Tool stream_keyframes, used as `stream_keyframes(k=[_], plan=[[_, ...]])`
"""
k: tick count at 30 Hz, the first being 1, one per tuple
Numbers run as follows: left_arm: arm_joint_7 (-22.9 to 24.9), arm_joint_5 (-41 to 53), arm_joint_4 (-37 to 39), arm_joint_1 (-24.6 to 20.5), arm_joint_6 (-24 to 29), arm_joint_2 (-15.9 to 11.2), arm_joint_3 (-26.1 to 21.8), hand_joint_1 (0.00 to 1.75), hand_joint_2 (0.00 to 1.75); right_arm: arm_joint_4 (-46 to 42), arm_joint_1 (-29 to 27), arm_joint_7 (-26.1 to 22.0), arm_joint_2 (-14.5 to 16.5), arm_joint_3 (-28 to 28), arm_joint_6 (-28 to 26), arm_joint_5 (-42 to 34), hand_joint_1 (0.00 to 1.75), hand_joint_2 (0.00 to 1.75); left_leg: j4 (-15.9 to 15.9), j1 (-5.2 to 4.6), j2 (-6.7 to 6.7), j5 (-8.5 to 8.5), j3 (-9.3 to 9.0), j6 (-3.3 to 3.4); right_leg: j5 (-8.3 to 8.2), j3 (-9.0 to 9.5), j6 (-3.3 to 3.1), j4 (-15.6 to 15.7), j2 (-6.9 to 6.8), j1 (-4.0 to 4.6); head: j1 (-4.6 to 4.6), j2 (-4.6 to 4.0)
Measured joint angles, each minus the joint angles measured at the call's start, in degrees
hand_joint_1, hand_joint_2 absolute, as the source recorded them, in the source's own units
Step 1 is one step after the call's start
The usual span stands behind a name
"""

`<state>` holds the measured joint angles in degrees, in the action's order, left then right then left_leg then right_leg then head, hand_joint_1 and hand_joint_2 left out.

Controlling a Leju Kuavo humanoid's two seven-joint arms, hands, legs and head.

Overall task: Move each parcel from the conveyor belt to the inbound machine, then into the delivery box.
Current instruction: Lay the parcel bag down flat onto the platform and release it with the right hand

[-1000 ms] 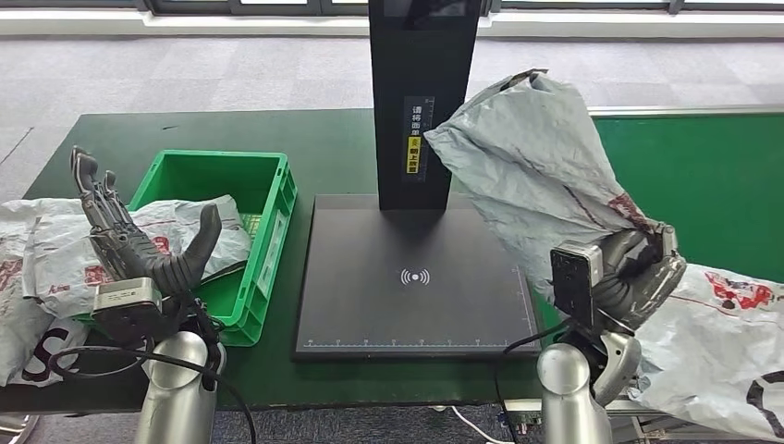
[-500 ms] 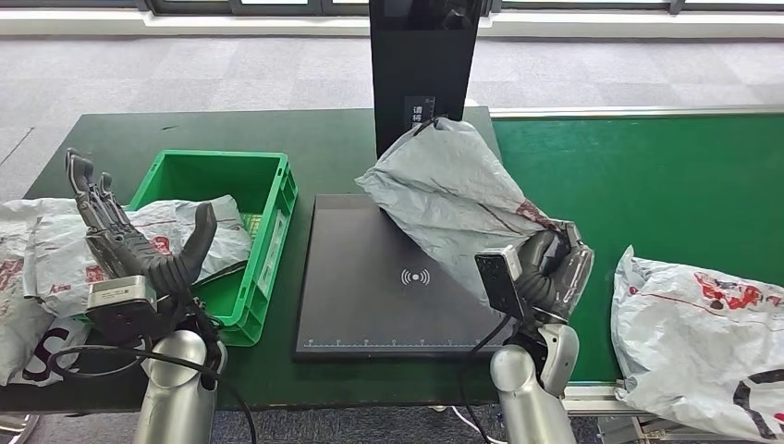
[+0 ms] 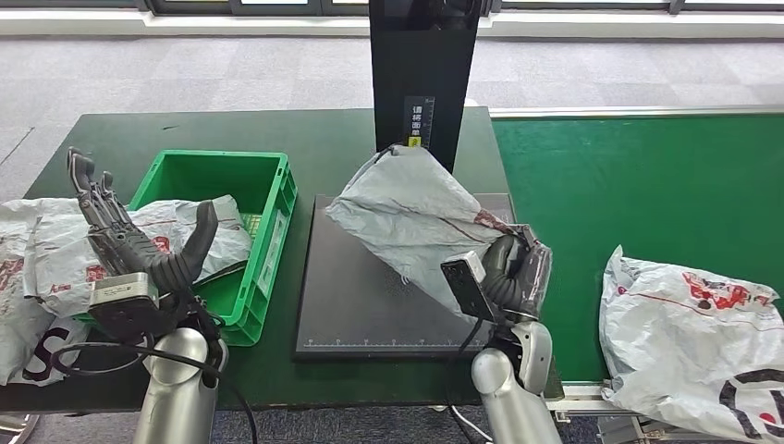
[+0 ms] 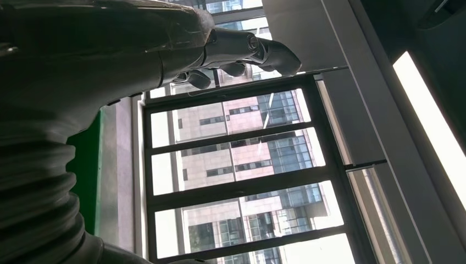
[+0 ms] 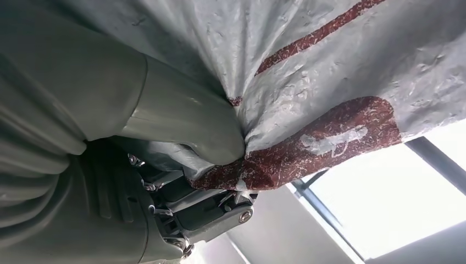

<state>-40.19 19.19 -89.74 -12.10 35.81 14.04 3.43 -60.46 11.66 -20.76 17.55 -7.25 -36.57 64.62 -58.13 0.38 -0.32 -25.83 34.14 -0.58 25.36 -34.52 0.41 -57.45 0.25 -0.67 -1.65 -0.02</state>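
My right hand (image 3: pixel 514 276) grips a grey plastic parcel (image 3: pixel 411 215) with red print and holds it low over the black plate of the inbound machine (image 3: pixel 356 296). In the right wrist view the thumb (image 5: pixel 181 118) pinches the parcel's (image 5: pixel 340 71) crumpled edge. A second parcel (image 3: pixel 693 328) lies on the green conveyor belt (image 3: pixel 647 185) at the right. The green delivery box (image 3: pixel 268 213) at the left holds a parcel (image 3: pixel 166 231). My left hand (image 3: pixel 134 245) is raised beside the box with fingers spread and nothing in it; its fingers (image 4: pixel 242 47) show against windows.
The machine's black post (image 3: pixel 423 69) rises behind the plate. More parcels (image 3: pixel 37 277) lie on the dark green table (image 3: pixel 185 129) left of the box. Grey carpet floor lies beyond the table.
My right hand has carried the grey parcel leftward and down from above the belt to low over the machine's plate. The parcel on the belt has drifted slightly left. My left hand has stayed put.
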Motion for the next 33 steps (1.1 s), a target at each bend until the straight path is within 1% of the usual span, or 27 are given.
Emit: stream_keyframes(k=[11, 12, 15, 16, 21, 33], plan=[[-0.02, -0.35, 0.35, -0.03, 0.4, -0.36, 0.38, 0.0, 1.75, 2.78, 0.67, 0.38, 0.05, -1.51, 0.45, 0.23, 1.75, 1.75, 0.0, 0.0, -0.01, 0.0, 0.02, 0.0, 0.01, 0.0, 0.0, 0.01, 0.0, 0.0, 0.0, 0.0], [-0.02, -0.34, 0.38, -0.03, 0.46, -0.39, 0.53, 0.0, 1.75, 2.95, 0.7, 0.48, 0.05, -1.52, 0.51, 0.24, 1.4, 1.75, 0.0, 0.0, -0.01, 0.0, 0.02, 0.0, 0.01, 0.0, 0.0, 0.01, 0.0, 0.0, 0.01, 0.0], [-0.02, -0.33, 0.45, -0.04, 0.56, -0.48, 0.81, 0.0, 1.75, 3.56, 0.8, 0.95, 0.06, -1.55, 0.32, 0.47, 0.1, 1.75, 0.0, 0.0, -0.01, 0.0, 0.02, 0.0, 0.0, 0.0, 0.0, 0.01, 0.0, 0.0, 0.0, 0.0], [-0.02, -0.33, 0.49, -0.05, 0.56, -0.51, 0.83, 0.0, 1.75, 3.77, 0.84, 1.07, 0.07, -1.56, 0.04, 0.59, 0.0, 1.75, 0.0, 0.0, -0.01, 0.0, 0.02, 0.0, 0.0, 0.0, 0.0, 0.01, 0.0, 0.0, -0.01, 0.0], [0.0, -0.33, 0.58, -0.05, 0.57, -0.66, 0.85, 0.0, 1.75, 4.4, 0.94, 1.21, 0.07, -1.58, -1.3, 0.63, 0.0, 1.75, 0.0, 0.0, -0.01, 0.0, 0.01, -0.01, 0.0, -0.01, 0.0, 0.0, 0.0, 0.0, 0.0, 0.0], [0.0, -0.3, 0.94, -0.09, 0.47, -0.71, 0.86, 0.0, 1.75, 5.8, 1.34, 1.68, 0.07, -1.57, -1.97, 0.17, 0.0, 1.75, 0.0, 0.0, -0.01, 0.0, 0.01, 0.0, 0.0, -0.01, 0.0, 0.0, 0.0, 0.0, 0.0, 0.0]])
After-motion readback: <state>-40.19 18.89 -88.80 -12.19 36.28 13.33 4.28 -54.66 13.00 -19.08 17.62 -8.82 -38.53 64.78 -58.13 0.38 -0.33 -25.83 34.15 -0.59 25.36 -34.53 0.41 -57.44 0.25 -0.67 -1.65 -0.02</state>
